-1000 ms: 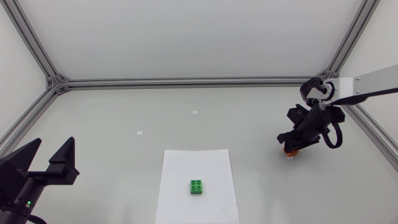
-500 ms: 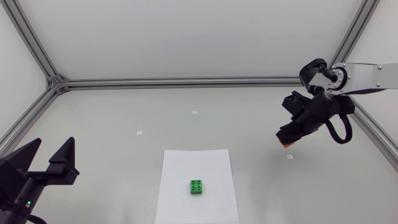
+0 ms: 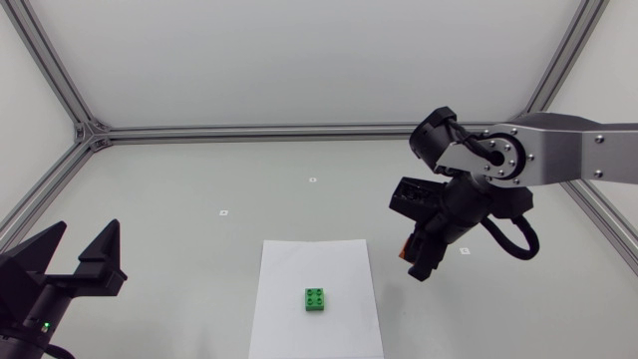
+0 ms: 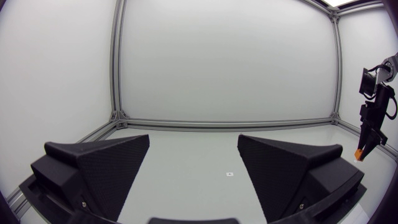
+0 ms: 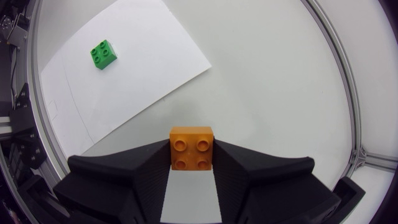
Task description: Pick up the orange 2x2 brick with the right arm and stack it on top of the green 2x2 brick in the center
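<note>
Where our right arm hangs right of the white paper sheet [image 3: 299,261], our matte black right gripper [image 5: 192,163] clamps the orange 2x2 plastic brick [image 5: 192,147]. Green 2x2 plastic brick [image 3: 316,299]: on the sheet, near centre. Our left gripper [image 4: 194,142]: near left, jaws wide.

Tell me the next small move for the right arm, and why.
Probably swing the right pincer across until it hangs over the green brick: it is shut on the orange brick, lifted, while the green brick sits on the paper, not beneath.

One orange brick [image 5: 192,147], one green brick [image 3: 316,299], one paper sheet [image 3: 334,261], two end effectors [image 4: 193,148] [image 3: 419,259].
</note>
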Tool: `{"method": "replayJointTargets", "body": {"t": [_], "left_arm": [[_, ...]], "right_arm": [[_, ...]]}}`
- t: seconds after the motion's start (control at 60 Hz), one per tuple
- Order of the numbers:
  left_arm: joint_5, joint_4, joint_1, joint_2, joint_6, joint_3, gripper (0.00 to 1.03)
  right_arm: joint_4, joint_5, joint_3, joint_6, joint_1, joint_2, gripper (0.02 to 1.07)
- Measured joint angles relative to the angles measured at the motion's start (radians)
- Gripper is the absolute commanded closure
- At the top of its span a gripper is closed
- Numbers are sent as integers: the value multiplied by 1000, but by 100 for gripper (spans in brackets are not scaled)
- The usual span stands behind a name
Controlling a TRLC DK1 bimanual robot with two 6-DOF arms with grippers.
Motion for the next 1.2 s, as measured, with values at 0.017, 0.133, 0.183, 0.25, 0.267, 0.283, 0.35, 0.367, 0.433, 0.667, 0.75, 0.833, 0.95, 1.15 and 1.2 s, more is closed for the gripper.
{"method": "replayJointTargets", "body": {"t": [0.017, 0.133, 0.183, 0.25, 0.267, 0.283, 0.35, 0.367, 0.433, 0.667, 0.75, 0.833, 0.95, 1.15, 1.2], "left_arm": [[0, 0, 0, 0, 0, 0, 4], [0, 0, 0, 0, 0, 0, 4], [0, 0, 0, 0, 0, 0, 4], [0, 0, 0, 0, 0, 0, 4], [0, 0, 0, 0, 0, 0, 4], [0, 0, 0, 0, 0, 0, 4], [0, 0, 0, 0, 0, 0, 4], [0, 0, 0, 0, 0, 0, 4], [0, 0, 0, 0, 0, 0, 4], [0, 0, 0, 0, 0, 0, 4], [0, 0, 0, 0, 0, 0, 4], [0, 0, 0, 0, 0, 0, 4], [0, 0, 0, 0, 0, 0, 4], [0, 0, 0, 0, 0, 0, 4], [0, 0, 0, 0, 0, 0, 4]], "right_arm": [[0, 0, 0, 0, 16, -1, 93], [0, 0, 0, 0, 103, 0, 93], [-11, 0, 1, 0, 131, 7, 94], [-25, 1, 8, 0, 163, 35, 94], [-26, 1, 10, 0, 169, 42, 94], [-26, 1, 12, 0, 176, 50, 94], [-25, 2, 23, 0, 212, 79, 94], [-25, 6, 24, 0, 220, 84, 94], [-21, 16, 38, 0, 264, 105, 94], [-20, 19, 119, 0, 375, 177, 94], [-20, 22, 150, -1, 386, 205, 94], [-20, 25, 175, -12, 397, 229, 94], [-21, 26, 204, -23, 412, 247, 94], [-22, 26, 241, -23, 448, 289, 94], [-21, 26, 243, -25, 459, 297, 94]]}}
